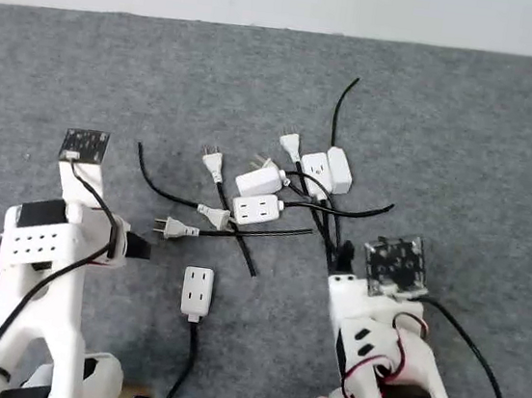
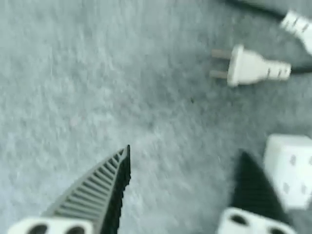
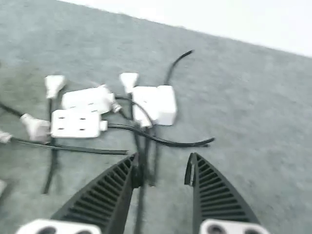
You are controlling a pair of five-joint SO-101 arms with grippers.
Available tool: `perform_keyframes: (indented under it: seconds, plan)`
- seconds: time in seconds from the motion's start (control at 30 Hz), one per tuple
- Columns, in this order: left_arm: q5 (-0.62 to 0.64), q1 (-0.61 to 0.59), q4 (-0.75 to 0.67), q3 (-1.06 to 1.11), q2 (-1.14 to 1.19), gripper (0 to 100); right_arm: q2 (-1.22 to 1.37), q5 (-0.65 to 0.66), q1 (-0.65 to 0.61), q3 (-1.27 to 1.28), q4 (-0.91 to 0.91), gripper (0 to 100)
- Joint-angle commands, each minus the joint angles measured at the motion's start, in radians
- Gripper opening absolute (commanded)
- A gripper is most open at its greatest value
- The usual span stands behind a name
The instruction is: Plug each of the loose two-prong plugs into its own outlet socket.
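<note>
The left fingers [image 2: 102,190] hang wide open and empty near a loose white plug [image 2: 251,68]. The right fingers [image 3: 105,195], only partly open and empty, hover over black cords [image 3: 146,139].

Tangled cords [image 1: 324,222] crowd the middle; carpet [image 1: 487,139] around lies open.

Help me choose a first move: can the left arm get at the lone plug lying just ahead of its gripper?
Probably yes. The left gripper is open above bare carpet, and the plug lies flat by itself, clear of the socket beside it, with nothing between.
</note>
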Motion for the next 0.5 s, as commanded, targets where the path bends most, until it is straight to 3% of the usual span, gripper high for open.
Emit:
perform_keyframes:
  seconds: [0.0, 0.27, 0.4, 0.47]
  plan:
    - [-0.029, -0.011, -0.173, 0.054, -0.003, 11, 0.216, -0.011, -0.082, -0.163, -0.044, 15.1]
    - [-0.028, -0.037, -0.181, 0.077, 0.005, 9, 0.665, 0.009, -0.338, -0.46, -0.114, 15.3]
    - [-0.026, -0.123, -0.272, 0.081, 0.006, 8, 0.823, 0.215, -0.49, -0.463, -0.193, 15.4]
    - [-0.014, -0.147, -0.311, 0.091, 0.006, 2, 0.903, 0.35, -0.526, -0.463, -0.206, 15.4]
